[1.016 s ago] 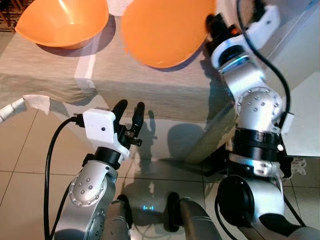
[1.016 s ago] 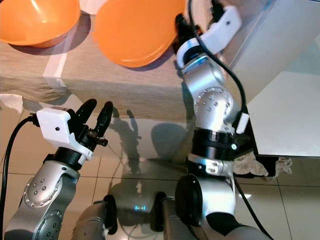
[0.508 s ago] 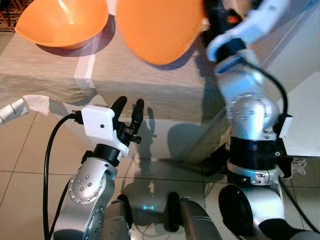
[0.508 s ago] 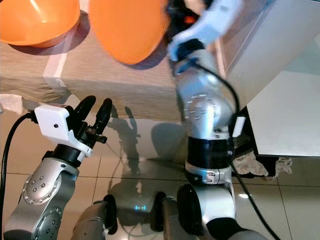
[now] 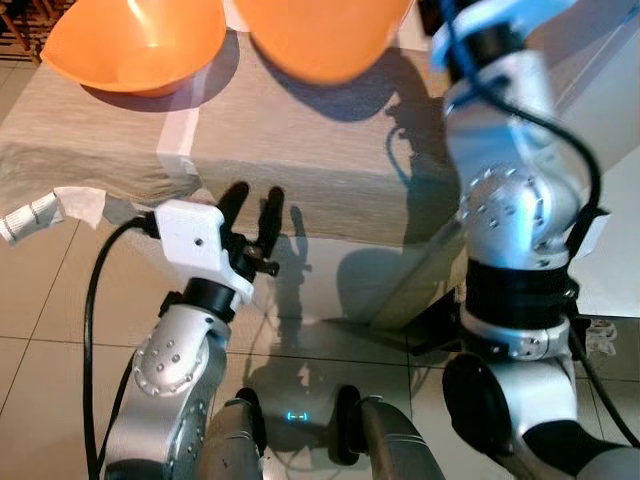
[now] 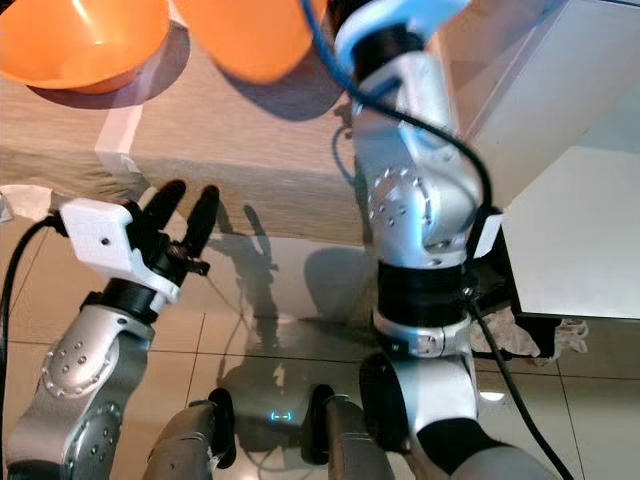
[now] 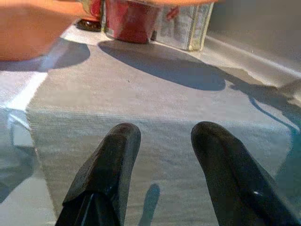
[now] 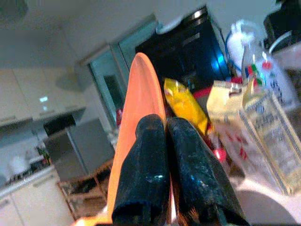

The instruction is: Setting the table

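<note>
Holding an orange plate above the cloth-covered surface, its upper part cut off by the frame edge.
Right hand has its fingers pressed together on the plate's rim, packages blurred beyond. Left hand hangs spread and empty before the surface's near edge. An orange bowl rests on the surface beside the plate.

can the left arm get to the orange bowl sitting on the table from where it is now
Probably yes. The left gripper hangs open and empty by the table's near edge, and nothing stands between it and the orange bowl farther back on the runner. It would need to lift and extend forward.
</note>
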Robot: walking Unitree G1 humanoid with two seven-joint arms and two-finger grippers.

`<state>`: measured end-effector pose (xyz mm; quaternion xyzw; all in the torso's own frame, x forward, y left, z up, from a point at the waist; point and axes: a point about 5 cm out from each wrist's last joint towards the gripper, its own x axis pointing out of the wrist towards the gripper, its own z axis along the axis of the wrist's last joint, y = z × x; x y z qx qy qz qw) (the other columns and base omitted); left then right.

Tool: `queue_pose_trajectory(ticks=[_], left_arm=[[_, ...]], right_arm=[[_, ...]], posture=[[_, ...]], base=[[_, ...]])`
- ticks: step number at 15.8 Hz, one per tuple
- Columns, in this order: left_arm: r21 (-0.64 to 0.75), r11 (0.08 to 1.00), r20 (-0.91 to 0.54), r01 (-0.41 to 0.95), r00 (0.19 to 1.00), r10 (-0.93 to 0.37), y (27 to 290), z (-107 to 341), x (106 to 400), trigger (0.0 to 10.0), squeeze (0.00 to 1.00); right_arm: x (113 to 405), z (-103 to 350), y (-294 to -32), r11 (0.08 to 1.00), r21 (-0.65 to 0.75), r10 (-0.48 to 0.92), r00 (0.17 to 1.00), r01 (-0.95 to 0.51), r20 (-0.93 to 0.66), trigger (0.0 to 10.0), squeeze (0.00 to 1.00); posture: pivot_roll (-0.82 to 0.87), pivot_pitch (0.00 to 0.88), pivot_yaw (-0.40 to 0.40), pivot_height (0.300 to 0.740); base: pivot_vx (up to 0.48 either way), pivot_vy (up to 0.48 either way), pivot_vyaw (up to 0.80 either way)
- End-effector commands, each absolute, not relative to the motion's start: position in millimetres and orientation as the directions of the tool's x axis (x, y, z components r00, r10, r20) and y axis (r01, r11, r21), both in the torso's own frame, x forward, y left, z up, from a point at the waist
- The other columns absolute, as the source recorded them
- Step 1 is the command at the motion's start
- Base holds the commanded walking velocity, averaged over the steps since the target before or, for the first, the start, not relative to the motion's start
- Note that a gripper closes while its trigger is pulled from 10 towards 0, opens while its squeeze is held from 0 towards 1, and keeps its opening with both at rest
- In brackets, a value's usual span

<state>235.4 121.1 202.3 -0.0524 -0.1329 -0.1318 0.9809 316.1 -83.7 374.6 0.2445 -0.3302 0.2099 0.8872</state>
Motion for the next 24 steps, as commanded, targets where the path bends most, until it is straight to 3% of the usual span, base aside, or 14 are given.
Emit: queue_pose_trajectory(ticks=[1, 2, 5, 6, 8, 9, 11, 15, 24], left_arm=[[-0.093, 0.958, 0.291, 0.273, 0.927, -0.236, 123.1, 203.9, 237.5, 10.0, 0.0], [-0.104, 0.958, 0.305, 0.266, 0.926, -0.224, 125.1, 206.4, 239.4, 10.0, 0.0], [-0.163, 0.956, 0.343, 0.244, 0.922, -0.177, 137.3, 212.7, 243.0, 10.0, 0.0], [-0.172, 0.956, 0.347, 0.239, 0.923, -0.168, 139.8, 213.3, 243.7, 10.0, 0.0], [-0.191, 0.965, 0.363, 0.182, 0.926, -0.103, 162.8, 215.1, 242.5, 10.0, 0.0], [-0.201, 0.966, 0.359, 0.161, 0.93, -0.08, 171.4, 214.2, 240.6, 10.0, 0.0], [-0.237, 0.961, 0.358, 0.142, 0.932, -0.049, 186.3, 210.3, 231.9, 10.0, 0.0], [-0.297, 0.945, 0.377, 0.141, 0.926, -0.02, 201.6, 208.2, 220.6, 10.0, 0.0], [-0.335, 0.927, 0.392, 0.167, 0.92, -0.024, 206.3, 208.6, 226.1, 10.0, 0.0]], right_arm=[[302.5, 392.0, -91.9, 0.743, 0.293, 0.181, 0.603, -0.601, 0.777, 10.0, 0.0], [300.6, 393.2, -96.8, 0.706, 0.317, 0.175, 0.59, -0.633, 0.788, 10.0, 0.0], [290.8, 386.3, -104.0, 0.447, 0.389, 0.198, 0.513, -0.805, 0.835, 10.0, 0.0], [291.3, 383.6, -105.3, 0.44, 0.401, 0.196, 0.522, -0.804, 0.83, 10.0, 0.0], [288.5, 362.0, -110.8, 0.253, 0.456, 0.205, 0.508, -0.853, 0.837, 10.0, 0.0], [287.7, 354.5, -110.6, 0.246, 0.459, 0.226, 0.511, -0.854, 0.829, 10.0, 0.0], [273.6, 338.1, -104.5, 0.136, 0.426, 0.298, 0.446, -0.895, 0.844, 10.0, 0.0], [257.0, 316.5, -105.5, 0.05, 0.392, 0.385, 0.38, -0.919, 0.841, 10.0, 0.0], [257.4, 313.0, -109.1, 0.046, 0.35, 0.41, 0.337, -0.936, 0.847, 10.0, 0.0]], posture=[[-0.06, 0.204, -0.01, 0.74], [-0.06, 0.195, -0.009, 0.74], [-0.06, 0.182, -0.006, 0.74], [-0.06, 0.174, -0.006, 0.74], [-0.05, 0.162, -0.006, 0.74], [-0.05, 0.158, -0.005, 0.74], [-0.05, 0.152, -0.006, 0.74], [-0.06, 0.148, -0.003, 0.74], [-0.05, 0.116, -0.004, 0.74]], base=[[0.0, 0.0, 0.0], [0.0, 0.0, 0.0], [0.0, 0.0, 0.0], [0.0, 0.0, 0.0], [0.0, 0.0, 0.0], [0.0, 0.0, 0.0], [0.0, 0.0, 0.0], [0.0, -0.295, 0.0], [0.0, -0.469, 0.0]])
